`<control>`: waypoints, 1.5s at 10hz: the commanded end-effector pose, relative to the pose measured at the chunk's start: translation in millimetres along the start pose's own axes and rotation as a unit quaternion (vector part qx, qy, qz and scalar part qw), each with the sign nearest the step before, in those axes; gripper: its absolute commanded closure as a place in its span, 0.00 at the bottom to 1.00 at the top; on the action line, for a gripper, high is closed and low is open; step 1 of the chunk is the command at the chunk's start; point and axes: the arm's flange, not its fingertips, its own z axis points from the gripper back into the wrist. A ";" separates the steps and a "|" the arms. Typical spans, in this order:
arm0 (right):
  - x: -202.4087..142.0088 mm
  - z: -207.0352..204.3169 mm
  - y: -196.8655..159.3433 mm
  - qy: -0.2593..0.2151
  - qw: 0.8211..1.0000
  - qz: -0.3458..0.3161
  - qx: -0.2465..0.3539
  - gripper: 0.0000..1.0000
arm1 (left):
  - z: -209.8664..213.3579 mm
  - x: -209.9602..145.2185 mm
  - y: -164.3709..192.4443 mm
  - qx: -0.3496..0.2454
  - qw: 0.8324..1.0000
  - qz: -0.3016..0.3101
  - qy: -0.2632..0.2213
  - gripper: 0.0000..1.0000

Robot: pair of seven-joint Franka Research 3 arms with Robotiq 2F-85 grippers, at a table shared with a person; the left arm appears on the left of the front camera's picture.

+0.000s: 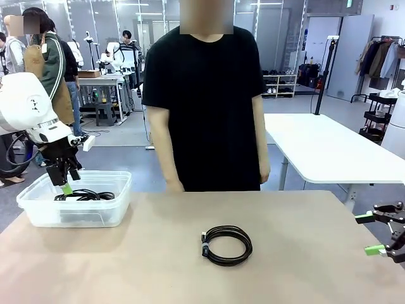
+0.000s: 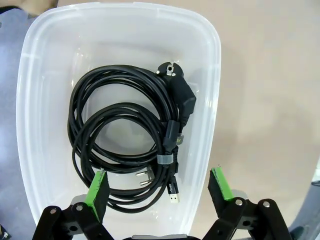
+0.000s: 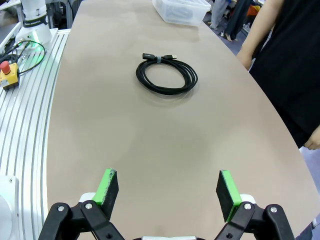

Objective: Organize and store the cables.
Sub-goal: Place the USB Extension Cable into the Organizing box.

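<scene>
Two coiled cables [image 2: 125,145] stowed in the clear bin [image 2: 210,75], left claw [image 2: 162,192] released above it; one coil [image 1: 226,244] beside the bin, awaiting storage.

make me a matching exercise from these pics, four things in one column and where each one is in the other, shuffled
Things:
1. loose coil
2. bin
3. left gripper
4. right gripper

Places:
A. at the table's right edge, open, nothing between its pads
B. on the bare tabletop, near the middle
C. over the bin, open, above the coiled cables inside
D. on the table's left end, holding cables

Pairs: 1-B, 2-D, 3-C, 4-A
</scene>
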 end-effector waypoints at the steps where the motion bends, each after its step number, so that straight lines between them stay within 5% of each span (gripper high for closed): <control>1: 3.5 -0.2 -0.6 -0.007 1.000 -0.007 -0.006 0.00 | 0.6 -0.5 0.9 0.001 1.000 -0.001 0.003 0.00; 13: 3.5 -0.2 -0.6 -0.007 1.000 -0.007 -0.006 0.00 | 0.6 -0.5 0.9 0.001 1.000 -0.001 0.003 0.00; 15: 0.0 0.0 0.0 0.000 1.000 0.000 0.000 0.00 | 11.4 -12.2 -18.9 0.004 1.000 -0.008 -0.028 0.00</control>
